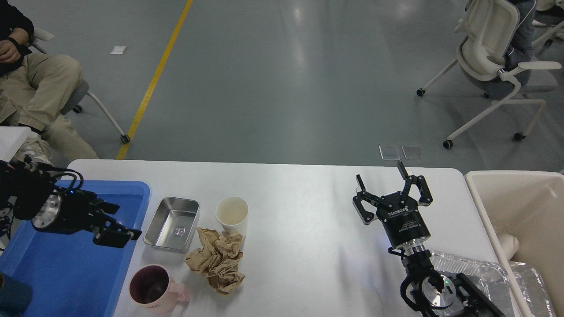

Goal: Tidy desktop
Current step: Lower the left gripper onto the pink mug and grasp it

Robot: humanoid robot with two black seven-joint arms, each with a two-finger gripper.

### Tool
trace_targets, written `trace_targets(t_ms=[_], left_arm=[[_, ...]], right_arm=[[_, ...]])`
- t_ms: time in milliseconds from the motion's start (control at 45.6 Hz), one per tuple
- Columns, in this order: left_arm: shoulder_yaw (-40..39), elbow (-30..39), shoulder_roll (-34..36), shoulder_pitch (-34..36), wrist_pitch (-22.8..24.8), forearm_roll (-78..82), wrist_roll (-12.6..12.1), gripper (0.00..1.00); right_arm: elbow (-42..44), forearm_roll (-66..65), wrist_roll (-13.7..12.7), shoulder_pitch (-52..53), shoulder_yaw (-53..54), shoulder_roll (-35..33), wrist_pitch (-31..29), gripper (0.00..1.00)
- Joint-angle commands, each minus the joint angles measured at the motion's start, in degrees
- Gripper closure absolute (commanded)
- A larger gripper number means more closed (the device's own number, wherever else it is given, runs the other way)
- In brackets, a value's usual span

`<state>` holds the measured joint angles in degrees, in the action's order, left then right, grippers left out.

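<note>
Nearest, a pink mug [150,288] stood just right of the blue tray [66,268], probably waiting to be moved into it. Beside it lay crumpled brown paper [218,259], touching a paper cup [232,214]; a steel tin [172,223] sat next to the tray's edge. At the right, a foil tray [473,268] lay by the cream bin [520,211], likely rubbish meant for it. The left pincer [116,233] hung over the tray's right rim; it was open, holding nothing. The right pincer [390,187] was spread wide, grasping nothing, above bare worktop [308,193].
</note>
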<state>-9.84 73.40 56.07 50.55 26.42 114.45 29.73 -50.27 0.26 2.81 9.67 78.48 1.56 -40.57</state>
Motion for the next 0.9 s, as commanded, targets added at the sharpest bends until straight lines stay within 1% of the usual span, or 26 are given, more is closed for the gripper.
trace_targets(t_ms=[0,175,395,526,614,679,811,877], left_arm=[[6.8,0.0,-2.5,2.2,-0.7,3.4,0.1,0.03],[10.9,0.0,-4.8,2.1,-0.8,6.5,0.0,0.03],[11.2,0.0,-5.6,2.2,-0.8,6.7,-0.2,0.03],[11.2,-0.1,-5.7,1.8,-0.8,6.7,0.3,0.03],[11.2,-0.2,-6.0,1.6,-1.1,6.7,0.8,0.07],[11.4,-0.3,-6.7,1.4,-2.1,6.7,1.0,0.15],[11.4,-1.6,-7.9,1.3,-2.6,6.8,1.0,0.18],[11.4,-2.3,-8.4,1.3,-2.8,6.8,1.0,0.21]], right_arm=[[0.0,0.0,0.0,-0.2,0.0,-0.1,-0.1,0.0],[-0.3,0.0,0.1,-0.2,0.0,0.0,-0.1,0.0],[-0.4,0.1,0.0,-0.2,0.1,0.0,-0.1,0.0],[-0.4,0.1,0.1,-0.2,0.1,0.0,-0.1,0.0],[-0.4,0.1,0.1,-0.2,0.1,0.1,-0.1,0.0],[-0.4,0.1,0.1,-0.3,0.1,0.2,-0.1,0.0],[-0.5,0.1,0.1,-0.3,0.2,0.5,-0.1,0.0],[-0.5,0.1,0.1,-0.3,0.2,0.5,-0.1,0.0]])
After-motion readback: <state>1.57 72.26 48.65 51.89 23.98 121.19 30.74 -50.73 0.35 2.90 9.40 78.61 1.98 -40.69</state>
